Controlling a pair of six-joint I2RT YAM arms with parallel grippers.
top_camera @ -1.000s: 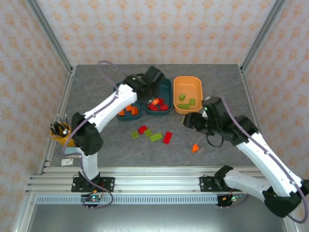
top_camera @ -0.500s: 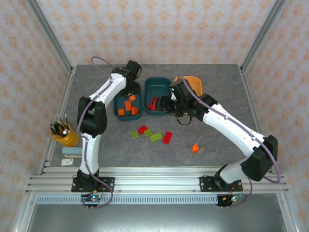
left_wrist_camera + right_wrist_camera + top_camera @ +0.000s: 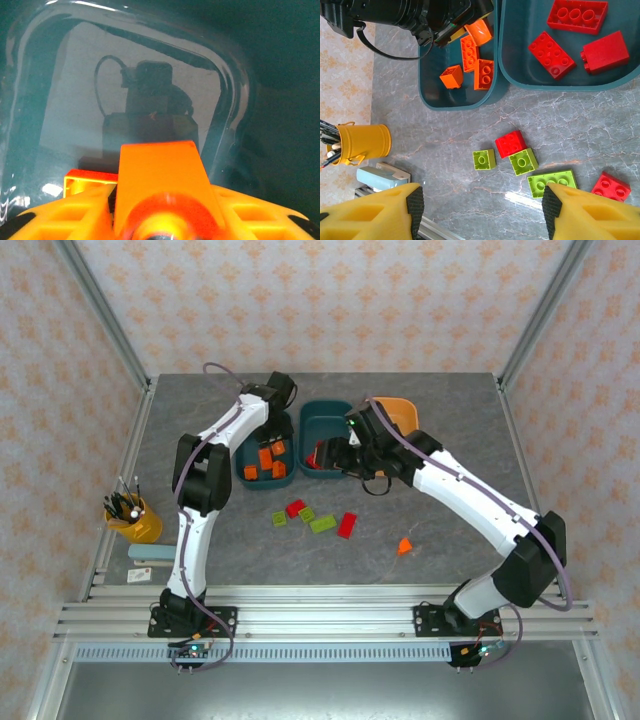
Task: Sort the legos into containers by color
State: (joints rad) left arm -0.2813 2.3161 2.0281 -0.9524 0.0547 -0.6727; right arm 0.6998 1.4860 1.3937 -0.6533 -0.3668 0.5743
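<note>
An orange brick sits between the gripper's fingers inside the glossy teal tub.

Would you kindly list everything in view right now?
Teal tubs: two, teal, side by side, far centre.
Orange tub: one, orange, right of them.
Orange bricks: about four in left tub, one loose.
Red bricks: three in middle tub, two loose.
Green bricks: three, lime, loose mid-table.
Cup: one, yellow, left edge, holding pens.
Block: one, pale blue, beside cup.
Arms: two, white and black, left at left tub; right jaws open.
</note>
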